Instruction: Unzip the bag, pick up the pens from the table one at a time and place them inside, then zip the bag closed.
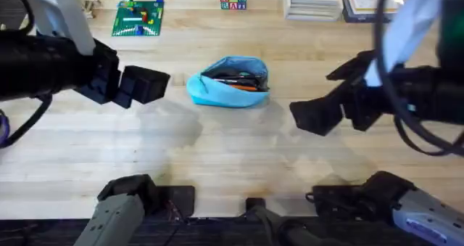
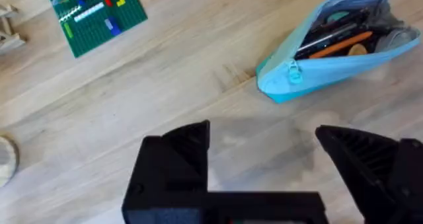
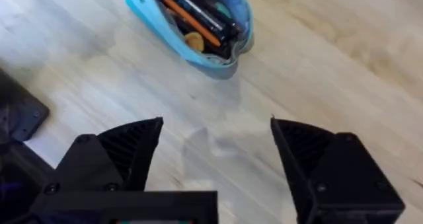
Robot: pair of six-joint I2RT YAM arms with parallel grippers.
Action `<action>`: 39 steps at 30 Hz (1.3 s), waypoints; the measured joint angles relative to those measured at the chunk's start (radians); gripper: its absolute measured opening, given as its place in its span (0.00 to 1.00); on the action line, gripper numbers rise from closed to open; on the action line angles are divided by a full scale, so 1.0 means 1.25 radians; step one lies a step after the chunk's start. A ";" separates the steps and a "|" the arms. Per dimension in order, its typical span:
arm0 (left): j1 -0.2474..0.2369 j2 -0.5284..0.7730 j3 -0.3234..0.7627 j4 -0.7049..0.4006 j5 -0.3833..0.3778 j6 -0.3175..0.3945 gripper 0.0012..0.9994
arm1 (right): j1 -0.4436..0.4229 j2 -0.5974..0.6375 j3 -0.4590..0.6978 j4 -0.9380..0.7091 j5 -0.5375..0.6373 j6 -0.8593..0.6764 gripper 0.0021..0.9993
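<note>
Mid-table: light blue pencil pouch unzipped, orange pen and black pen inside.
Flanks: left gripper and right gripper spread wide, empty, bare table between.

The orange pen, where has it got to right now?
The thin orange stick pen lies inside the open light blue fabric pouch, beside a black pen. In the overhead view the pouch sits mid-table on the light wooden tabletop, between the two open grippers.
</note>
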 joint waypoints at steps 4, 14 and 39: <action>0.084 0.023 0.000 0.002 0.076 0.062 0.99 | 0.031 0.067 0.014 -0.001 -0.009 0.034 1.00; 0.227 0.119 0.000 0.003 0.221 0.196 0.99 | 0.161 0.230 0.103 0.033 -0.015 0.132 1.00; 0.423 0.301 0.000 -0.009 0.366 0.394 0.99 | 0.342 0.493 0.130 0.286 0.068 0.503 1.00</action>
